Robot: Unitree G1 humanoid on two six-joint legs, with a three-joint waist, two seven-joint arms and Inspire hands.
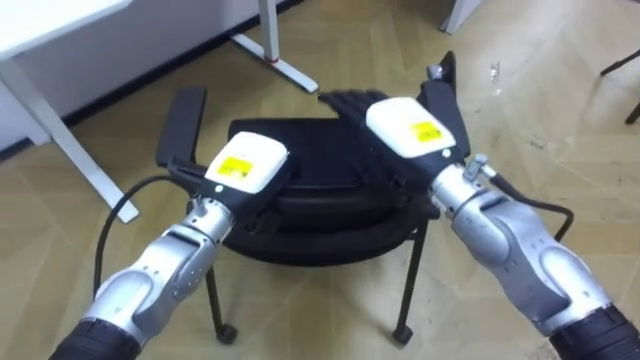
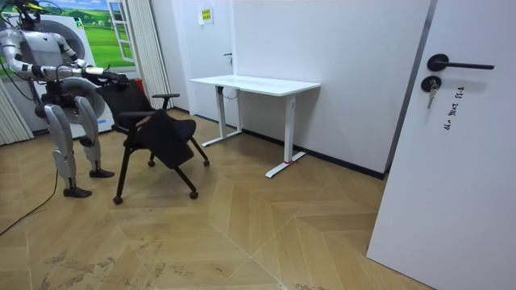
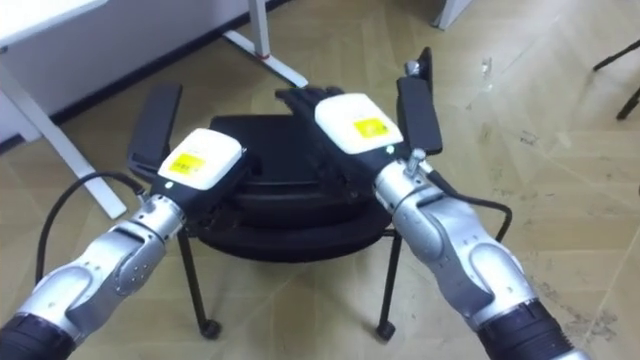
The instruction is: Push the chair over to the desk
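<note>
Stands behind the chair (image 2: 153, 133) at the room view's left, facing toward the desk (image 2: 254, 84), well apart across the floor (image 2: 266, 234). From the head, looks down on the chair just in front and reaches both arms onto its back (image 1: 325, 225). Rests the right hand (image 1: 408, 126) flat on the top edge, fingers (image 1: 345, 100) straight and stretched forward, clasping nothing. Sets the left hand (image 1: 246, 166) on the same edge, nearer the left armrest (image 1: 182, 122); curled shut there.

Judged for handling: stiff frame, padded black back, moderate weight, thin legs ending in small casters (image 1: 403, 335). Likely to roll readily on smooth wood, yet to veer or spin if pressed harder on one side. Best taken at the back's top, hands spread wide, or somewhat lower to avoid tipping it forward with a high shove. Worth pushing evenly and slowly, steering clear of the desk's foot
</note>
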